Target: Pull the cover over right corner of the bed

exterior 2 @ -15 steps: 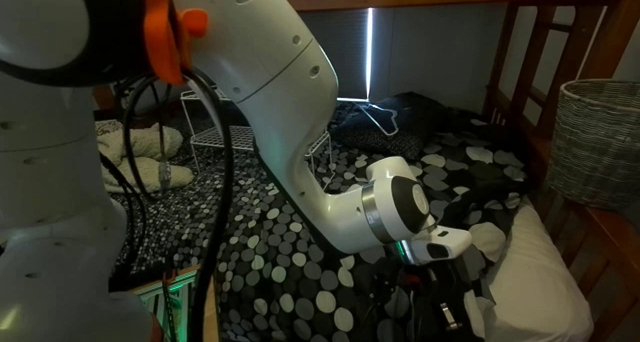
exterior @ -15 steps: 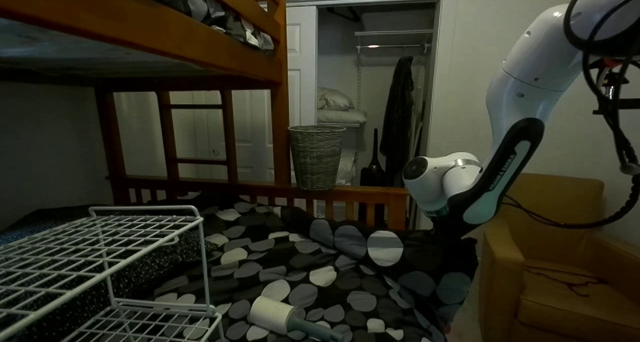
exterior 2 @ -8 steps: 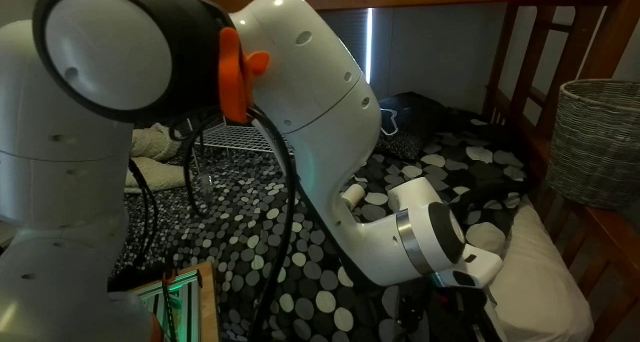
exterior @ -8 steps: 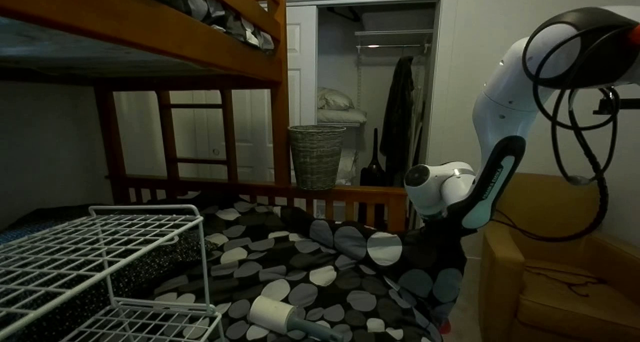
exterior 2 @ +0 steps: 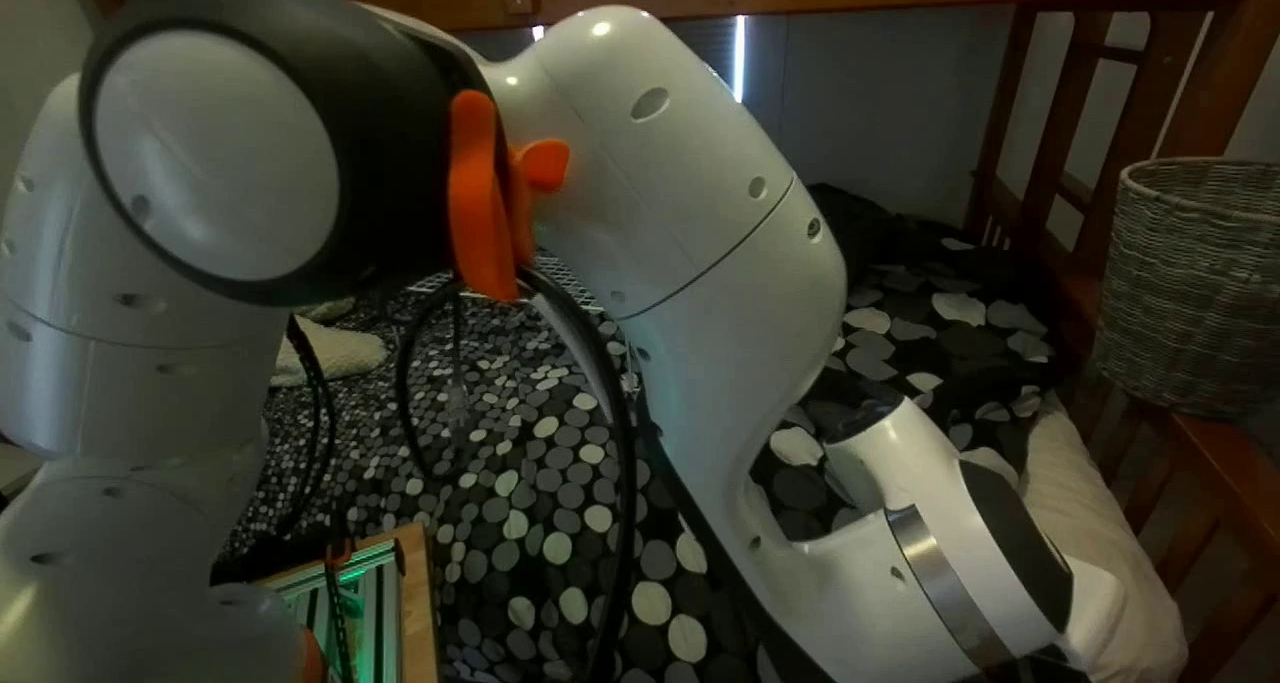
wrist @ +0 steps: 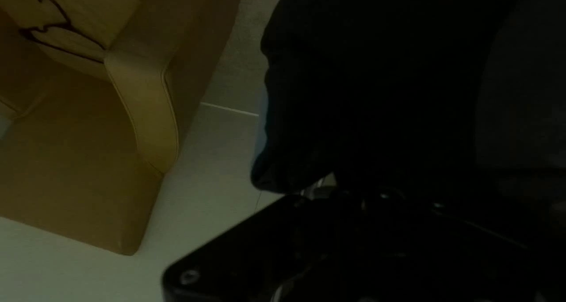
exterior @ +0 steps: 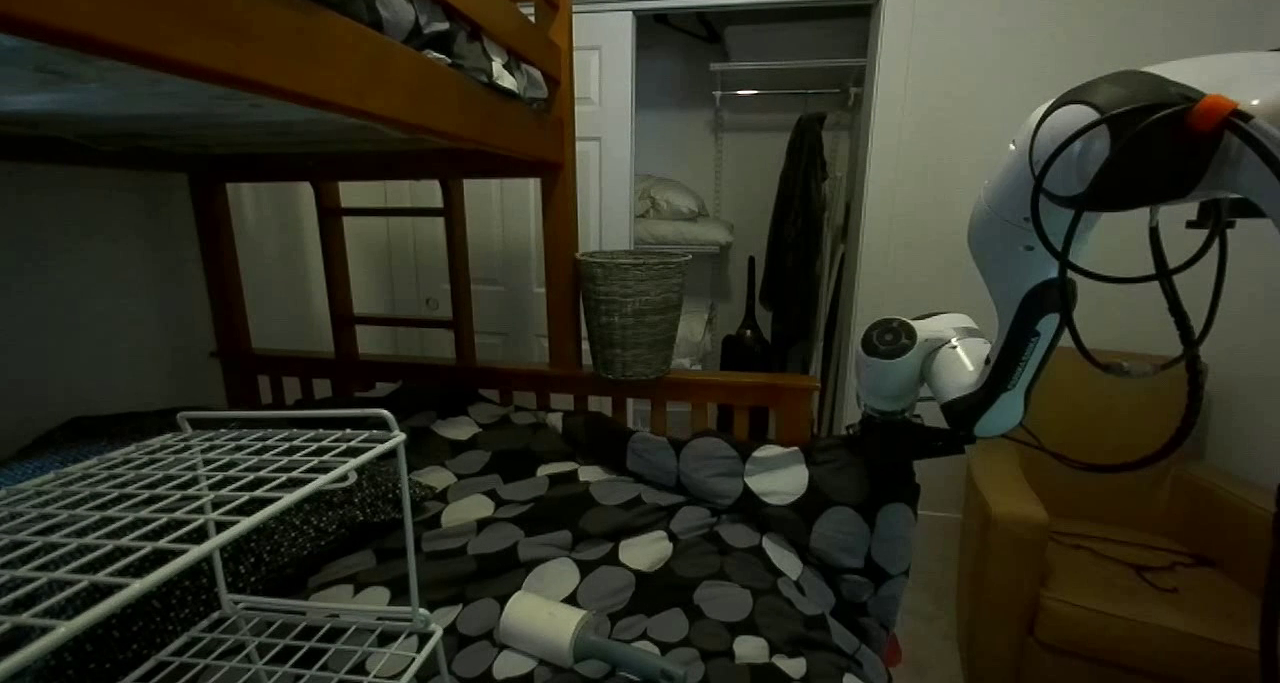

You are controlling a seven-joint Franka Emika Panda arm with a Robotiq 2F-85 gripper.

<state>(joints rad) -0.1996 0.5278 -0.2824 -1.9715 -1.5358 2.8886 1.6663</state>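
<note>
In an exterior view, camera sits behind wire rack (exterior: 250,468), facing closet (exterior: 745,148) across bed (exterior: 350,78). In an exterior view, camera sits close by the arm (exterior 2: 690,233), facing the far wall (exterior 2: 870,103). Both exterior views share basket (exterior: 634,313) and ladder (exterior: 338,273). Wrist view looks down: cover (wrist: 309,116) close, armchair (wrist: 146,81) and floor (wrist: 216,173) below.

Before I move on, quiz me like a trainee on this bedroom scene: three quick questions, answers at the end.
1. Pick one. The cover is printed with: A, stripes; B, round spots; C, checks.
2. Fill the gap. A dark ____ lies on the tan armchair.
3. True or false? In an exterior view, part of the white mattress shows uncovered.

Key: 1, B. 2, hanger. 3, true.
</note>
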